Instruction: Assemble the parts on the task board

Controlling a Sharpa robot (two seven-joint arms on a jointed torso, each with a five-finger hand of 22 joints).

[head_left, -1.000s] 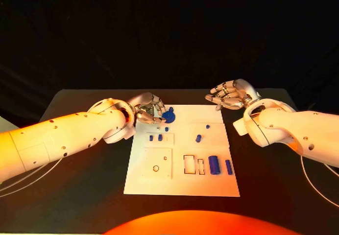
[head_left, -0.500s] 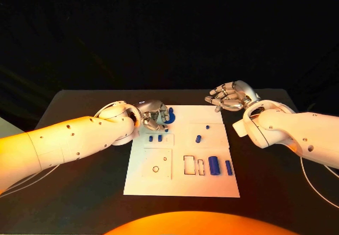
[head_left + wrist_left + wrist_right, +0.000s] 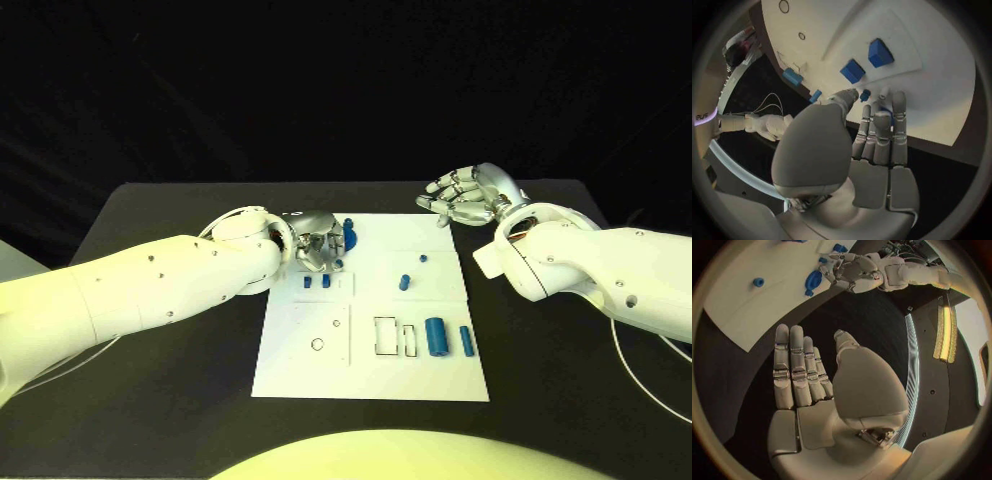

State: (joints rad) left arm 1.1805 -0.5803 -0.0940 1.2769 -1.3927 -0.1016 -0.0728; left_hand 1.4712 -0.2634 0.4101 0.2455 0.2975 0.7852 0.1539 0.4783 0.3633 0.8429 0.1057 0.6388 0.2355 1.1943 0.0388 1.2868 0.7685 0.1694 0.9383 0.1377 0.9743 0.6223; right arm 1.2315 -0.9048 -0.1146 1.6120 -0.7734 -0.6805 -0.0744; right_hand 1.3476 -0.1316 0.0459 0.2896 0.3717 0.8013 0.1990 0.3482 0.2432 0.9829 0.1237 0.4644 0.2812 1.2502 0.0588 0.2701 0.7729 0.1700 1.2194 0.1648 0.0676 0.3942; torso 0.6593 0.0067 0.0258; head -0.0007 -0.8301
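The white task board (image 3: 372,370) lies in the middle of the black table. At its far left corner a blue round part lies flat on the board beside my left hand (image 3: 317,245), not held. In the left wrist view the fingers (image 3: 882,125) lie straight over the board, with blue showing between them (image 3: 891,116). The right wrist view shows the same blue round part (image 3: 812,280) at my left hand (image 3: 851,269). My right hand (image 3: 464,197) hovers past the board's far right corner, fingers apart and holding nothing.
Two short blue pegs (image 3: 317,282) stand near my left hand, and two more blue pieces (image 3: 405,282) (image 3: 423,258) stand mid-board. A thick blue cylinder (image 3: 437,337) and a thin one (image 3: 466,338) lie beside rectangular slots (image 3: 387,336). A round hole (image 3: 317,344) sits lower left.
My left wrist has rolled over and the blue round part has stayed in place, now partly hidden by my left hand. The right hand has hardly moved.
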